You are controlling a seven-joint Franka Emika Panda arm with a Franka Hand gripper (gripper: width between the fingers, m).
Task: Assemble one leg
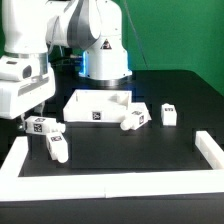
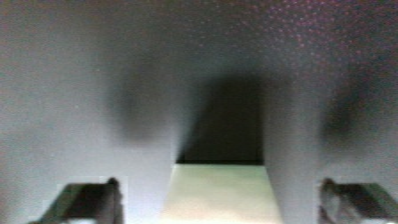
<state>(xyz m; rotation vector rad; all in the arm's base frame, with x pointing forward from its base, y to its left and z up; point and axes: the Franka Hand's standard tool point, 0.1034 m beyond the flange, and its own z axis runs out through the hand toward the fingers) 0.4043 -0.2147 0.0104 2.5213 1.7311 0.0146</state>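
Note:
Several stubby white legs with tags lie on the black table: two at the exterior view's left (image 1: 42, 126) (image 1: 57, 148), one leaning at the panel's front corner (image 1: 133, 120), one upright further right (image 1: 169, 114). The large white square panel (image 1: 92, 106) lies in the middle. My gripper (image 1: 24, 118) hangs low at the exterior view's left, with its open fingers on either side of the nearest leg; its dark fingertips barely show against the table. In the wrist view the gripper (image 2: 222, 205) is open, fingers (image 2: 89, 202) far apart, with the blurred pale leg (image 2: 222, 195) between them.
A low white rail borders the table along the front (image 1: 110, 186) and the exterior view's right (image 1: 207, 150). The arm's base (image 1: 100, 45) stands behind the panel. The wrist view is close and blurred, mostly grey-white with a dark gap (image 2: 222, 125).

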